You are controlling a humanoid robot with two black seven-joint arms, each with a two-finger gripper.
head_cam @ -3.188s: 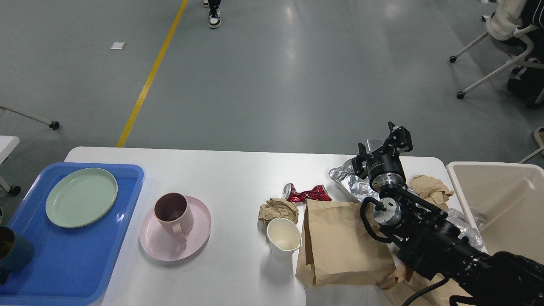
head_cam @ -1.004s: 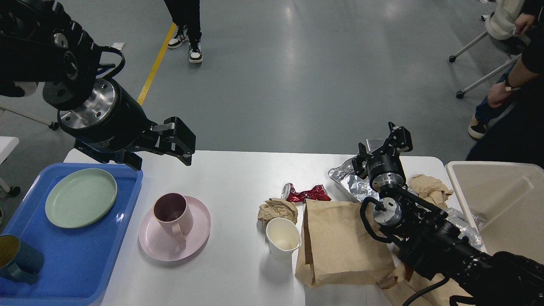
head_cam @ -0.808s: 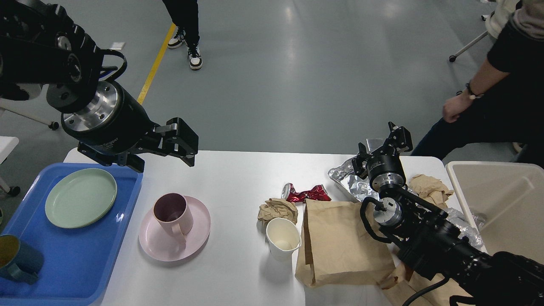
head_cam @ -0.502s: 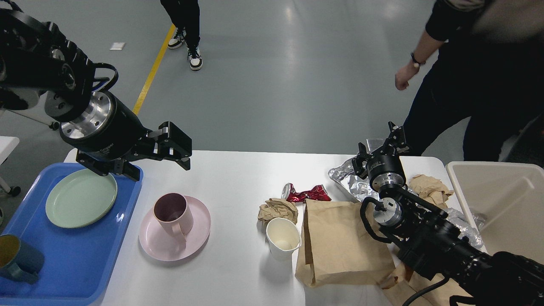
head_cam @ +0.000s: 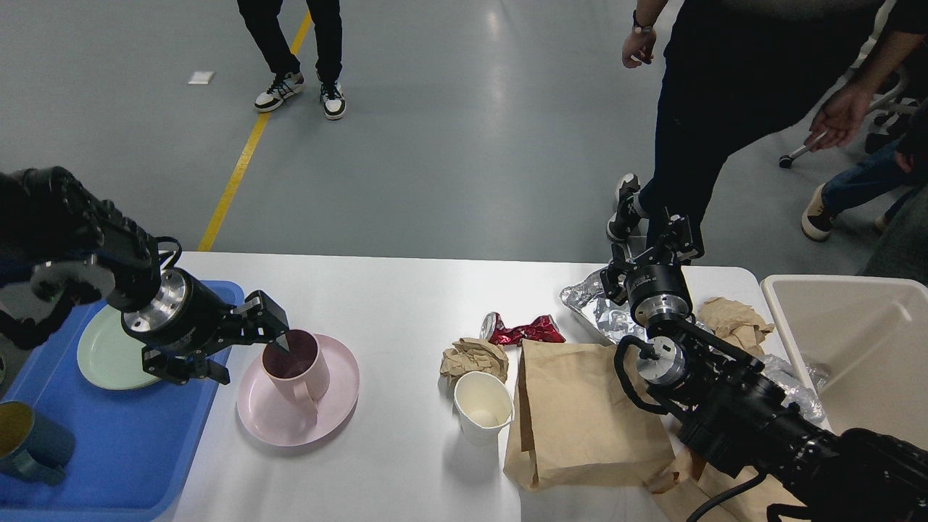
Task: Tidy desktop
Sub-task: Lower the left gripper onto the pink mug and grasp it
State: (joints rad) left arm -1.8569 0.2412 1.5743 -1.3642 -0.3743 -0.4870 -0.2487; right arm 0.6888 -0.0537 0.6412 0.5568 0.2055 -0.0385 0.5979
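The desktop [head_cam: 406, 290] is a wide white tabletop. On its left part a pink mug [head_cam: 299, 368] stands upright on a pink plate [head_cam: 337, 406]. My left gripper [head_cam: 252, 357] is higher than the mug, to its left, and open. Its upper finger [head_cam: 272, 325] is well above the mug's rim and the lower one hangs over the tray's edge. My right gripper [head_cam: 649, 243] stands open and empty above crumpled foil [head_cam: 602, 308] at the far right. Litter lies mid-table: a white paper cup [head_cam: 482, 413], a brown paper ball [head_cam: 475, 355], a crushed red can [head_cam: 522, 330] and a brown paper bag [head_cam: 580, 420].
A blue tray [head_cam: 109, 449] at the left holds a green plate [head_cam: 101, 355] and a dark blue cup [head_cam: 29, 446]. A beige bin [head_cam: 863, 348] stands off the right end, with more crumpled brown paper [head_cam: 732, 322] near it. People stand just beyond the far edge.
My left arm came from over the table's far left corner to the pink mug. A person walked in behind the right end. My right arm has not moved.
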